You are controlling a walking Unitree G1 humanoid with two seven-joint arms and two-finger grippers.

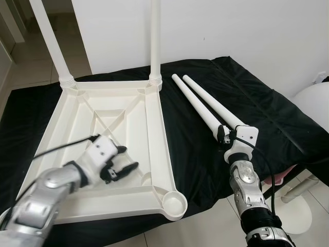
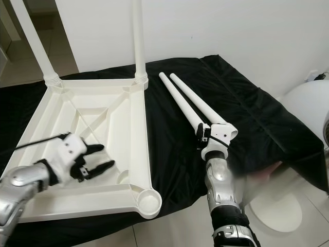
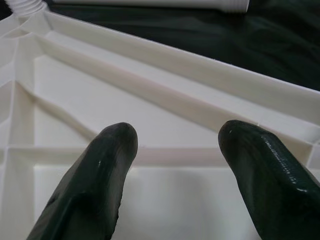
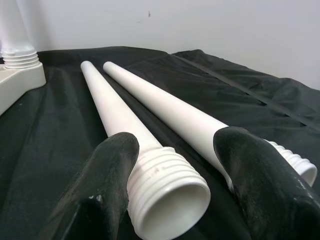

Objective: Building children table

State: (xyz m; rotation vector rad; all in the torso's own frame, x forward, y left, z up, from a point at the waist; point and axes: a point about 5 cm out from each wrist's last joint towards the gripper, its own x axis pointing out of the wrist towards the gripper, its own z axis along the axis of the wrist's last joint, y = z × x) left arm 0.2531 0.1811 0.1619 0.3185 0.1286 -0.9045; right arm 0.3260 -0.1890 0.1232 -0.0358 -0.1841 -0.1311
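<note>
A white wall stands behind a low surface draped in a black cloth (image 1: pixel 257 113), on which the parts of the table are laid out. The white tabletop (image 1: pixel 154 128) lies upside down, ribs upward; two legs (image 1: pixel 155 41) are already seen screwed upright into its far corners, while an empty round socket (image 1: pixel 175 203) waits at the near corner.

Two loose legs (image 4: pixel 150 112) lie side by side on the cloth, touching or nearly so, their threaded ends toward the right gripper (image 4: pixel 172 170). They are judged to be hollow moulded plastic: light, stiff and smooth, so liable to roll or slip under the pads. A hold on the plain shaft just beyond the threaded collar (image 4: pixel 165 172) is judged best, leaving the thread free for the socket.

The right gripper's jaws are spread wide. Between them lie the threaded end of the nearer leg, beside one finger (image 4: pixel 107 170), and the shaft of the second leg, beside the other; whether either finger touches cannot be told. Nothing is gripped.

The left gripper (image 3: pixel 175 145) is held over the ribbed underside of the tabletop, jaws likewise parted widely, with only a flat panel and a cross rib seen between and beyond the fingertips. Nothing is held
</note>
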